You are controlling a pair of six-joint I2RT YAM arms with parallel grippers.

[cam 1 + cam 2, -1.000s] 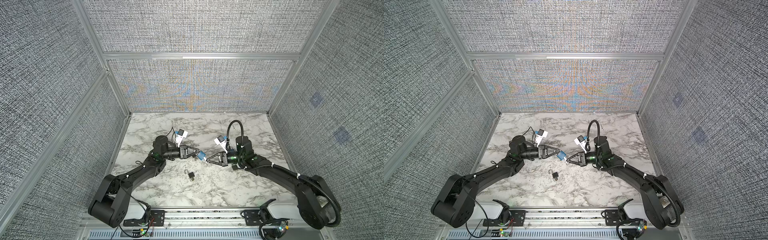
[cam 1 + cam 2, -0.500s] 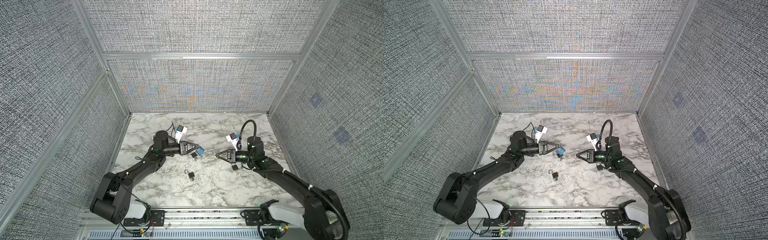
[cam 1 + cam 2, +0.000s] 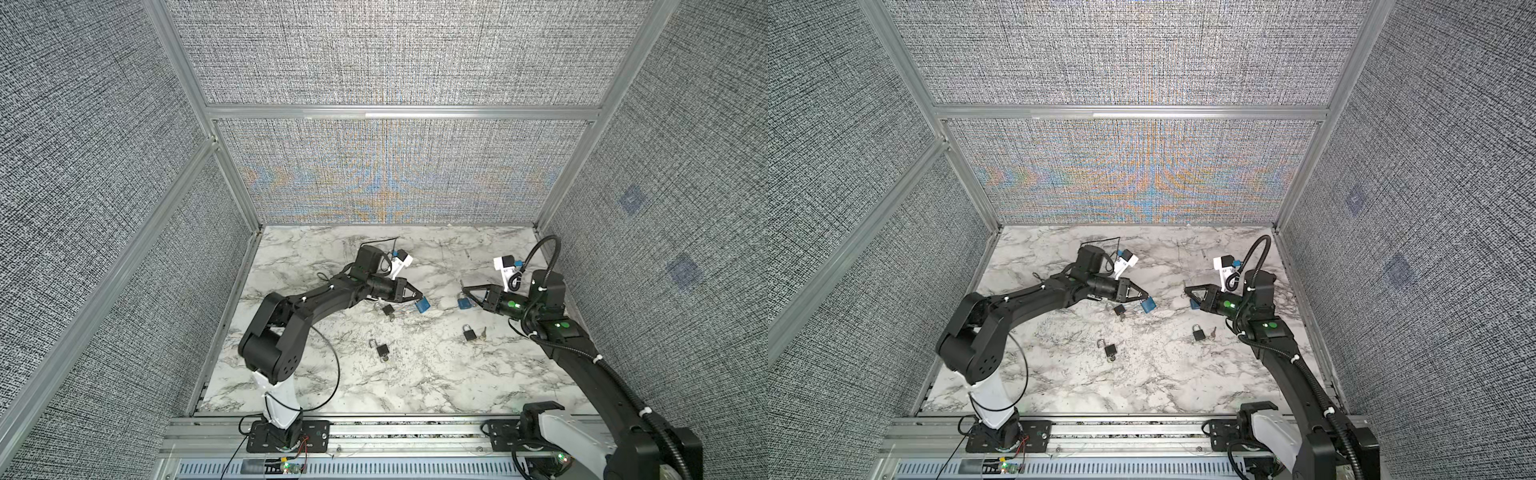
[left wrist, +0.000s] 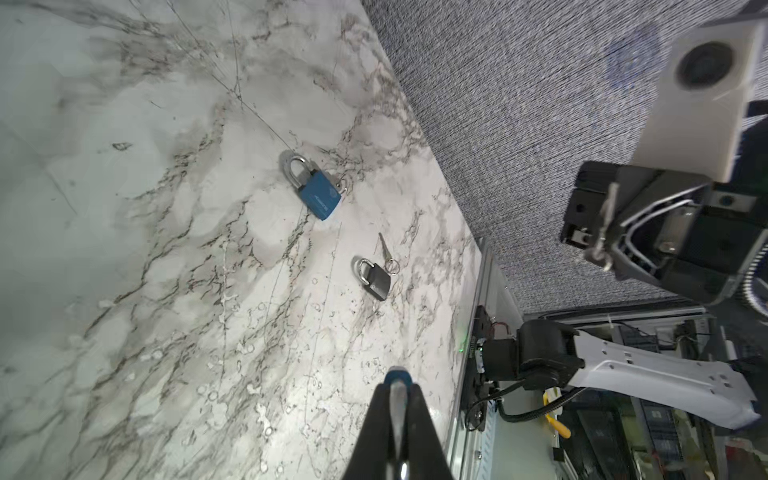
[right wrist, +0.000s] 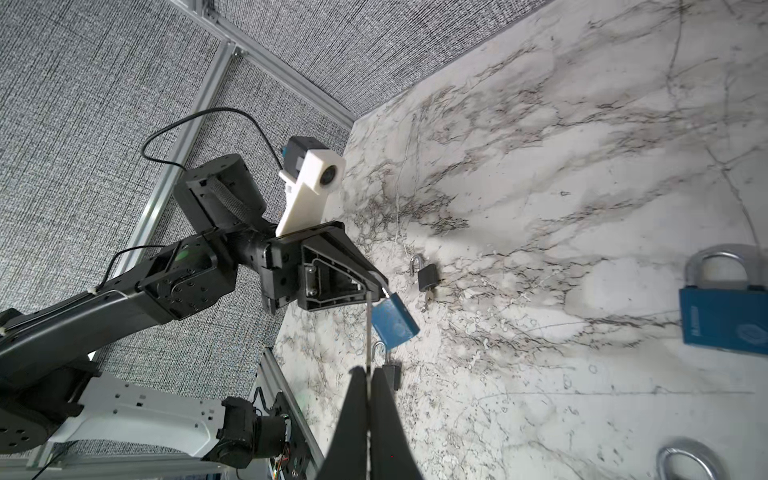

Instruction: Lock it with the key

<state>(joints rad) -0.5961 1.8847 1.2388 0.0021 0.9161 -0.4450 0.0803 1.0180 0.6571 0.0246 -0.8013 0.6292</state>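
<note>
around: black locks (image 3: 382, 349) and a spare lock (image 3: 464, 302) lie on the table (image 3: 415, 382), spare just below the right gripper (image 3: 463, 287) | left gripper (image 3: 419, 296) clamped on the blue lock (image 3: 422, 306) by its shackle, off the table | right gripper pinches the key (image 4: 606, 220), well apart from the blue lock

A blue padlock (image 5: 395, 323) is held by its shackle, hung tilted from the left jaws; a thin silver key (image 5: 368, 332) is pinched between the right jaws.

I can read no word or number here. The loose blue padlock (image 5: 725, 320) carries 1 line of pale lettering and a round emblem on its body, too blurred for me to make out.
</note>
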